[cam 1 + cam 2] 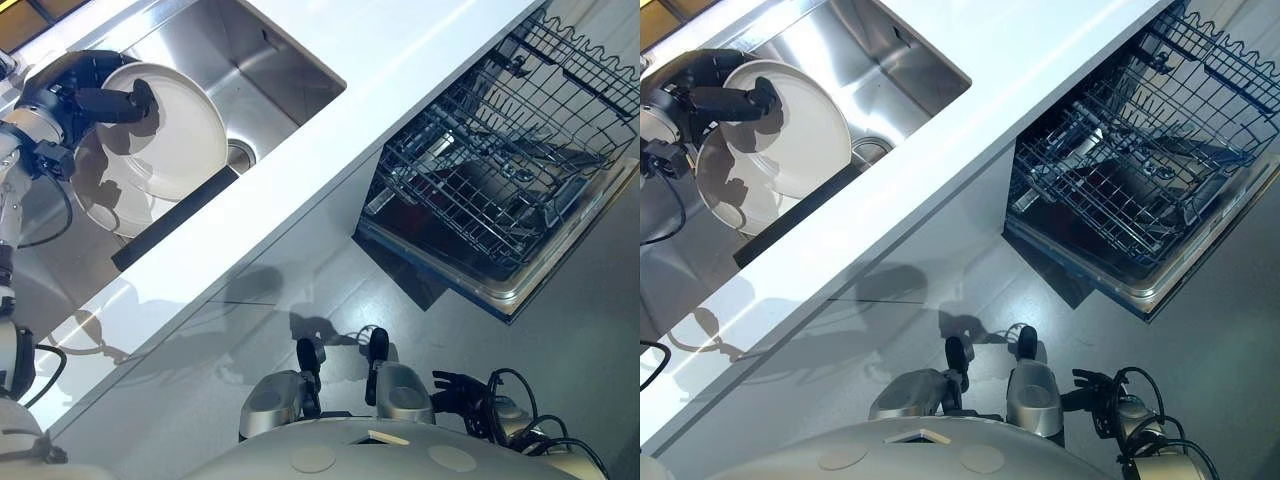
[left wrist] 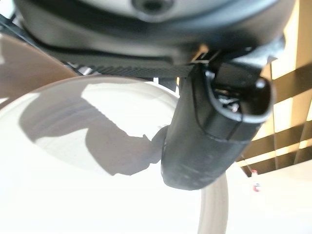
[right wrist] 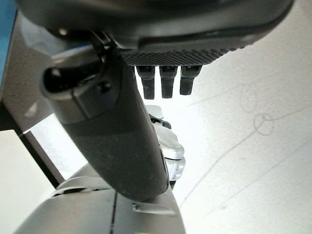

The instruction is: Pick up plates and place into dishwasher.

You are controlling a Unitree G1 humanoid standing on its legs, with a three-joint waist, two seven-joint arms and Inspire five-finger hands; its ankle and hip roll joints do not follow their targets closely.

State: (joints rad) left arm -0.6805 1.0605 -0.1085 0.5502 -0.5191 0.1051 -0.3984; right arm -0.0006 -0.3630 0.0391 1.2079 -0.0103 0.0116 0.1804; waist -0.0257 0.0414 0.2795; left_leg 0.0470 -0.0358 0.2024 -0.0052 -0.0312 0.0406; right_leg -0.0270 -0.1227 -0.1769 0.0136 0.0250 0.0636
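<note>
Holding a white plate [image 1: 175, 135] face up over the stainless sink [image 1: 265, 70], our left hand [image 1: 75, 95] pinches its rim, the thumb [image 2: 214, 131] pressed across the plate's face. A second white plate [image 1: 105, 205] sits in the sink basin just behind the held 1, beside a black strip [image 1: 175, 218] along the sink's near edge. Across the white countertop [image 1: 400, 60], the dishwasher [image 1: 520, 280] stands open with its wire rack [image 1: 500, 150] pulled out; we cannot tell what lies in it. Our right hand [image 1: 455, 385] hangs low by the floor, fingers [image 3: 165, 80] relaxed and holding nothing.
</note>
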